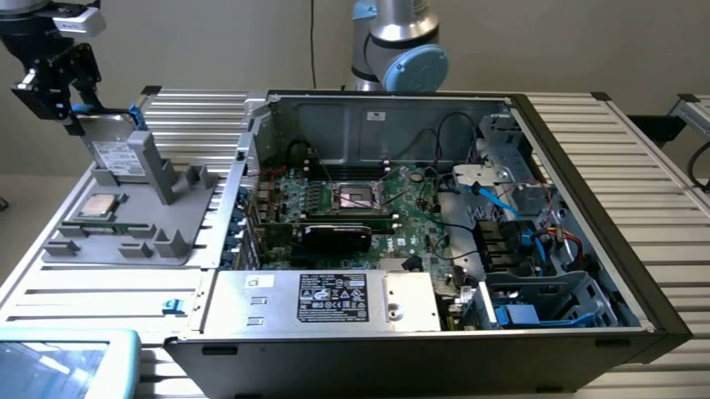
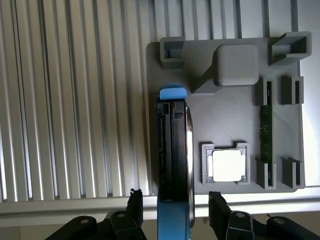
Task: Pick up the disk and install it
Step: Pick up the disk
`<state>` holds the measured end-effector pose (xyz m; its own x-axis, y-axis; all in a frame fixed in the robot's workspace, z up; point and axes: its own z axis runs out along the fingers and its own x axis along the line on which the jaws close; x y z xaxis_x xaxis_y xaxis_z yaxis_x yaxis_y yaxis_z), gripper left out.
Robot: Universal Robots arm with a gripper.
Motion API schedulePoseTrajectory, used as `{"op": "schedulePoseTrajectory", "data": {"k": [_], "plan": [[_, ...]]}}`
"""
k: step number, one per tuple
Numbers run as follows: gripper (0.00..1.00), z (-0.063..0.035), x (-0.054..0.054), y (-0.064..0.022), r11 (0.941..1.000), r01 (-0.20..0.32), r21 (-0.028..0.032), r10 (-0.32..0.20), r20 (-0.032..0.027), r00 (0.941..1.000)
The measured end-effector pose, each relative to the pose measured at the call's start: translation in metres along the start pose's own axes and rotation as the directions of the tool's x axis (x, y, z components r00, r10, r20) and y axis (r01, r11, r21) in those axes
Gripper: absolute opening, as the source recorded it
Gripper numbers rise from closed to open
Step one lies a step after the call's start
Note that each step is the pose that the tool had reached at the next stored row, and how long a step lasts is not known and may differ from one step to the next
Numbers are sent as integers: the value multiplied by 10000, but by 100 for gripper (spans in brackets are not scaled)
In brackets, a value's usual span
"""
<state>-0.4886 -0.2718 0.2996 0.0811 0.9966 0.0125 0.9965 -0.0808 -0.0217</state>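
Disk [image 2: 172,150] is standing on edge in its slot on the grey fixture [image 2: 225,125], leaning on the upright post, blue carrier tabs at both ends. The fixture sits on the slatted table [image 1: 100,291] at the exterior view's left, right beside the open PC case [image 1: 444,108].

Gripper [image 2: 175,200] straddles one end of the disk. Fingers are apart with a gap on each side, so nothing is clamped yet.

Risks as I read them:
- You're near one end, not mid-body. A grip there could let the disk swing or tilt once it leaves the slot.
- If a pad lands on the blue plastic instead of the metal, the carrier may flex and slip.
- Any skew on lift could bind the disk in the slot and drag the fixture, jolting the processor chip [image 2: 227,165] in the pocket just beside it.
- The case is crowded with cables [image 1: 500,199] near the drive cage [image 1: 554,295]. A tilted disk could snag them.
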Motion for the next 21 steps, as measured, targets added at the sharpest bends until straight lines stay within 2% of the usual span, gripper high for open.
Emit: {"op": "schedulePoseTrajectory", "data": {"k": [14, 15, 20, 21], "plan": [[62, 64, 12, 1, 10000, 0, -1, 0, -1, 10000], [55, 67, 14, 0, 10000, 0, 0, 0, -1, 10000], [52, 80, 24, 0, 10000, -1, -1, 1, 0, 10000], [45, 83, 26, 0, 10000, -1, 0, 1, 0, 10000]]}}
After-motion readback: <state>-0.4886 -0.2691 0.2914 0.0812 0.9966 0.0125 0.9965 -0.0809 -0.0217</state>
